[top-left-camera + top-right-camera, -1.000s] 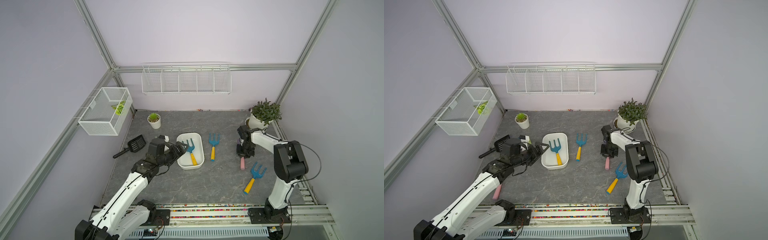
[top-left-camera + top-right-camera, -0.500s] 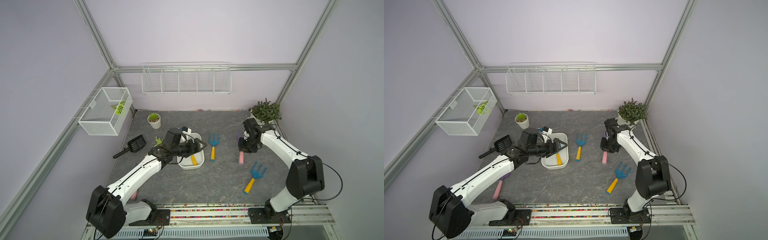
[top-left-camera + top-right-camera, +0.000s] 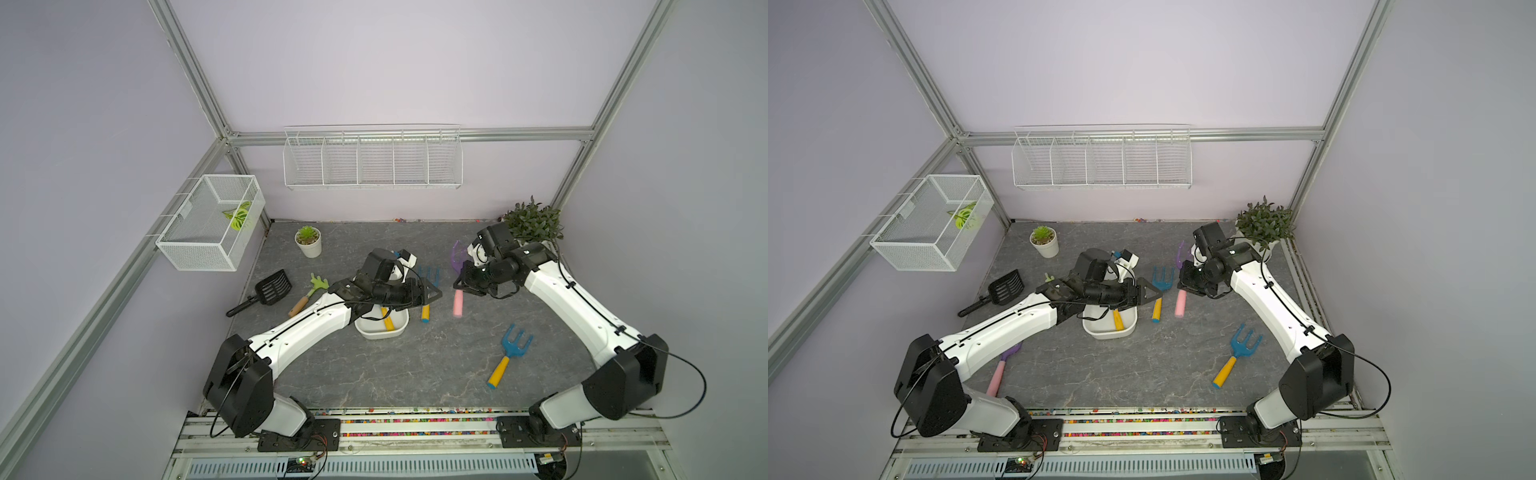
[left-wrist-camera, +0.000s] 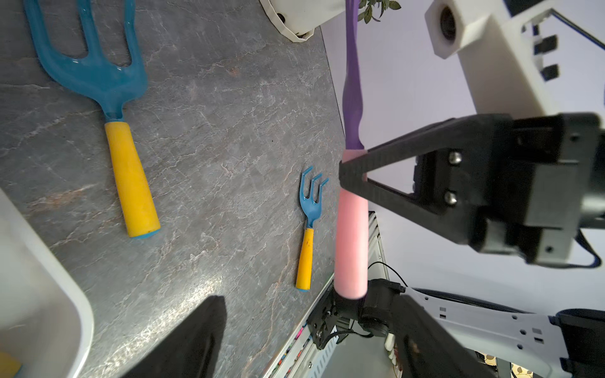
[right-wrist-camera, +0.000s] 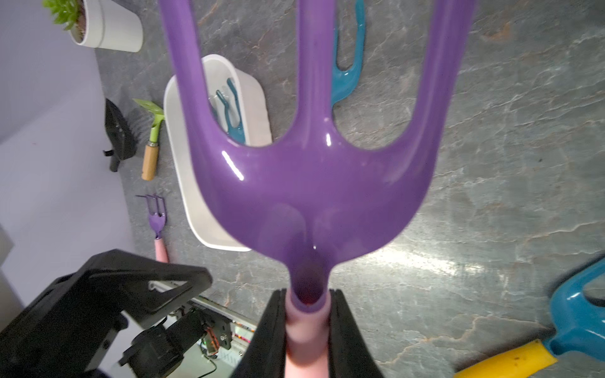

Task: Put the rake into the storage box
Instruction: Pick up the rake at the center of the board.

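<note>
My right gripper (image 3: 463, 286) is shut on the pink handle of a purple rake (image 5: 311, 196), held off the table with its head tilted up. In both top views the rake (image 3: 1180, 303) hangs right of the storage box (image 3: 380, 332), a shallow white tub that holds a blue rake with a yellow handle (image 3: 387, 322). My left gripper (image 3: 434, 293) hovers over the box's right side, open and empty, pointing at the held rake (image 4: 350, 242) a short way off. In the left wrist view both of its fingers (image 4: 196, 337) show.
Two blue rakes with yellow handles lie on the grey table (image 3: 426, 309) (image 3: 509, 353). Left of the box lie a green rake (image 3: 309, 293) and a black scoop (image 3: 266, 291). Another purple rake (image 3: 1000, 365) lies under my left arm. Potted plants (image 3: 308, 241) (image 3: 534, 220) stand at the back.
My left arm has swung right across the storage box toward the right gripper, its jaws narrowing a little. My right gripper has lifted the purple rake off the table and tilted it up.
</note>
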